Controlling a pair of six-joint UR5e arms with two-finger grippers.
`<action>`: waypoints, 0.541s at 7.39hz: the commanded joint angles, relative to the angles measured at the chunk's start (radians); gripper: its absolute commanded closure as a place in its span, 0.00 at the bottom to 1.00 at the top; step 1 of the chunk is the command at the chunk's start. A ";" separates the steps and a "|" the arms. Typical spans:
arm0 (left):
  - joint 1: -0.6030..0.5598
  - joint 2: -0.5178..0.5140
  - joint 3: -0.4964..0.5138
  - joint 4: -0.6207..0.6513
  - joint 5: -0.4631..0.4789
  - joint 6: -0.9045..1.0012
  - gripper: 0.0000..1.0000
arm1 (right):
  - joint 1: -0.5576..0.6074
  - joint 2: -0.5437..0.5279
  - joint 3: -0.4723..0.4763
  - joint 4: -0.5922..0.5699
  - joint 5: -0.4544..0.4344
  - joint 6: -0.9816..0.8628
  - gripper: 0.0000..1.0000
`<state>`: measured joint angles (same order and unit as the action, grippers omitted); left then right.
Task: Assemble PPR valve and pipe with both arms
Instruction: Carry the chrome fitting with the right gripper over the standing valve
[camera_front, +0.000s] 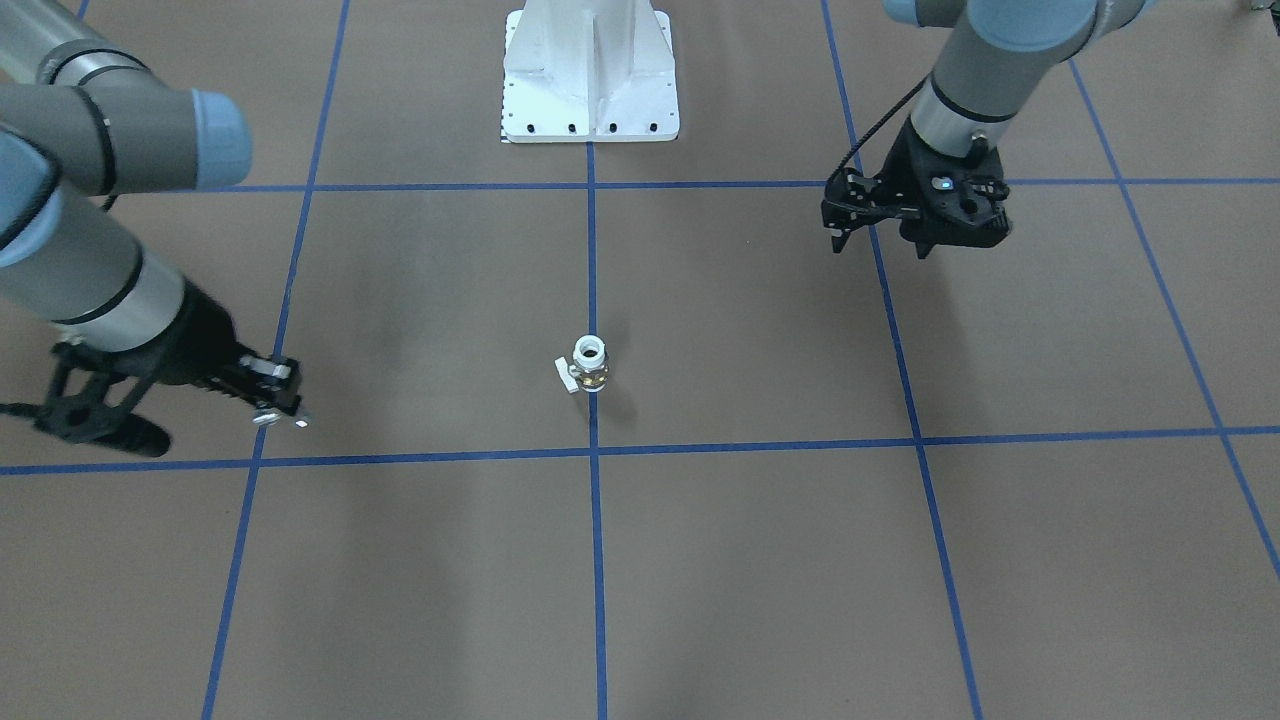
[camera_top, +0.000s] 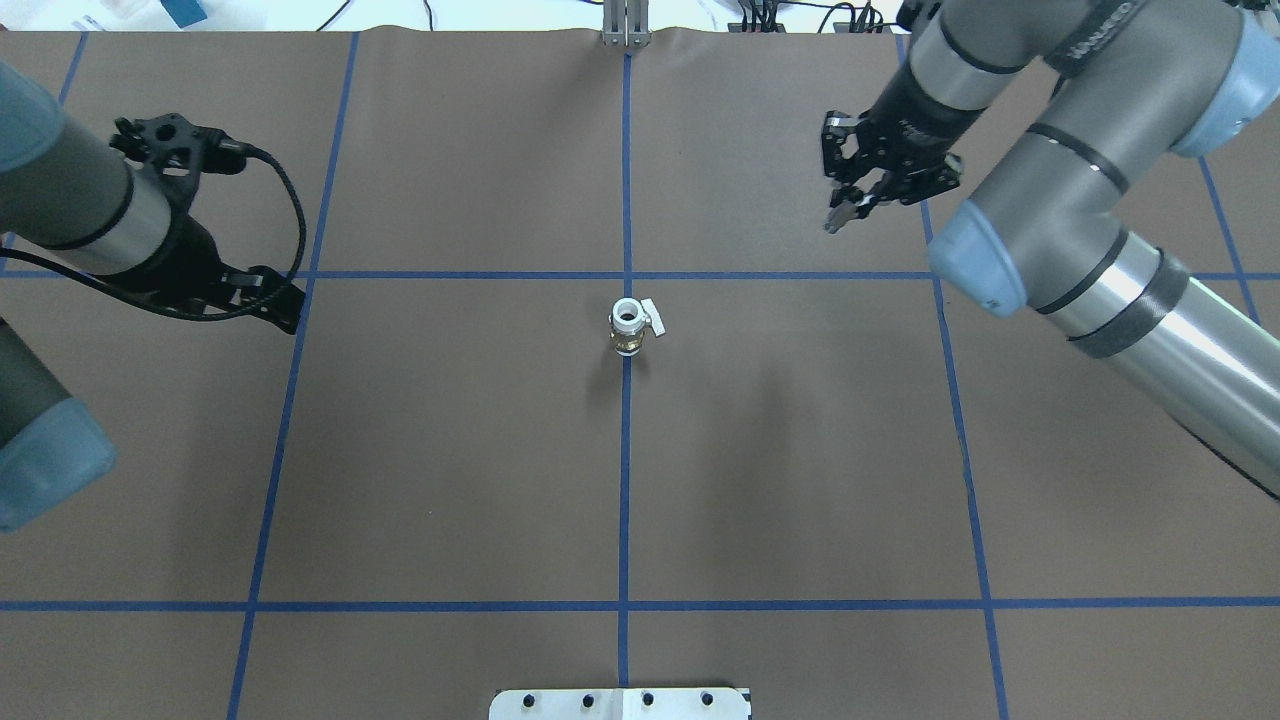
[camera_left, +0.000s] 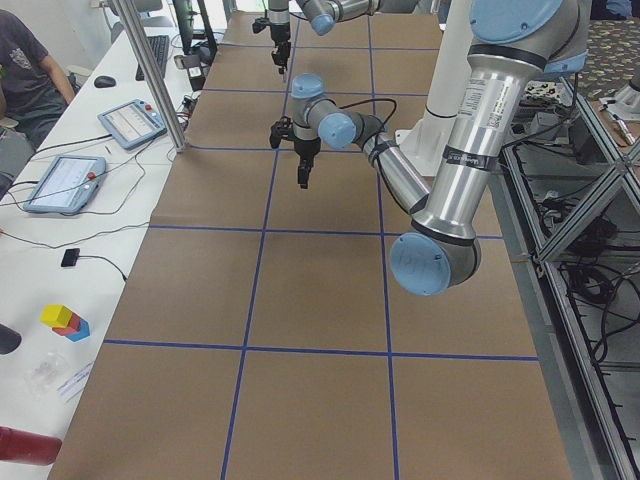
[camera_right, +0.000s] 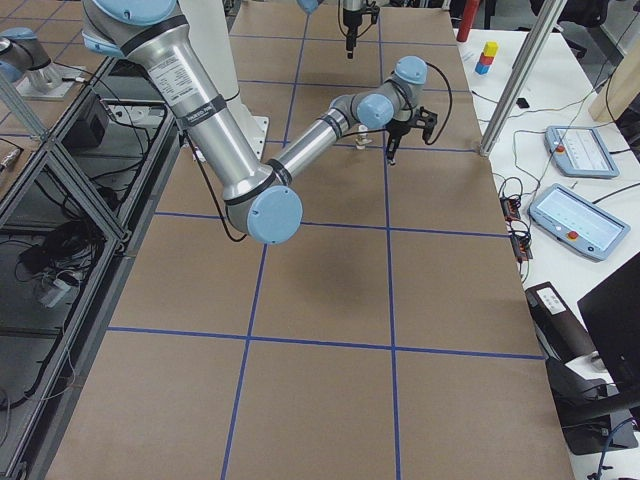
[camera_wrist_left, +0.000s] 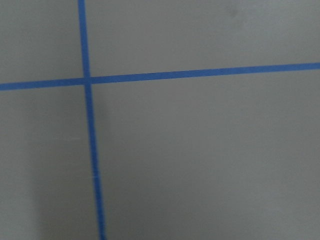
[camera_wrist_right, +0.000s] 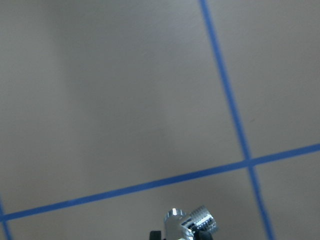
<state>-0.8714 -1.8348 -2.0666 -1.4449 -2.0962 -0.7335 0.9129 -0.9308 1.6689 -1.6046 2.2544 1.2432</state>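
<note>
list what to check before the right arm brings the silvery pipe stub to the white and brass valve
1. Short shiny silvery metal pipe clamped in right gripper: ok.
2. White plastic, brass-middled PPR valve upright on the table, hollow end up: ok.
3. Valve untouched by both grippers: ok.
4. Left gripper open to take the valve: ok.
5. Pipe lined up with valve opening: not ok, far apart.
</note>
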 joint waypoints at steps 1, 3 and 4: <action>-0.086 0.086 -0.009 0.001 -0.007 0.159 0.00 | -0.147 0.110 -0.001 -0.002 -0.088 0.190 1.00; -0.100 0.092 -0.001 0.001 -0.007 0.177 0.00 | -0.209 0.167 -0.033 -0.002 -0.128 0.246 1.00; -0.107 0.107 -0.001 0.001 -0.008 0.231 0.00 | -0.221 0.206 -0.076 -0.003 -0.137 0.246 1.00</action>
<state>-0.9687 -1.7418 -2.0699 -1.4439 -2.1034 -0.5499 0.7163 -0.7686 1.6341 -1.6064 2.1335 1.4763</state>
